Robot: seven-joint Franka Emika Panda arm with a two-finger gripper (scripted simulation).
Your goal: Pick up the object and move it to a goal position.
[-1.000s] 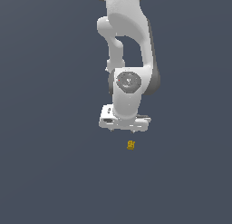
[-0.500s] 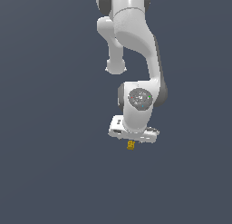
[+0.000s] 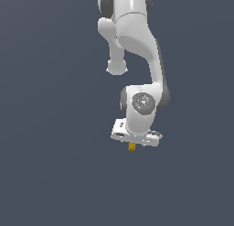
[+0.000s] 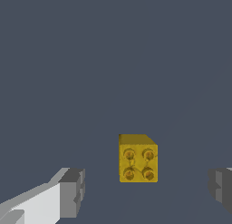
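The object (image 4: 137, 158) is a small mustard-yellow block with studs on one face, resting on the dark grey floor. In the wrist view it lies between my two fingertips, with a gap on each side. My gripper (image 4: 147, 189) is open, its grey pads (image 4: 72, 192) wide apart and touching nothing. In the exterior view the object (image 3: 131, 147) peeks out just below the white hand (image 3: 136, 136), which hangs low over it and hides the fingers.
The dark grey floor (image 3: 55, 174) spreads flat all around with nothing else on it. The white arm (image 3: 132, 46) reaches down from the top of the exterior view.
The arm has dropped and shifted to the exterior view's right. The hand, which hung above the object, now hangs low over it. The object has not moved.
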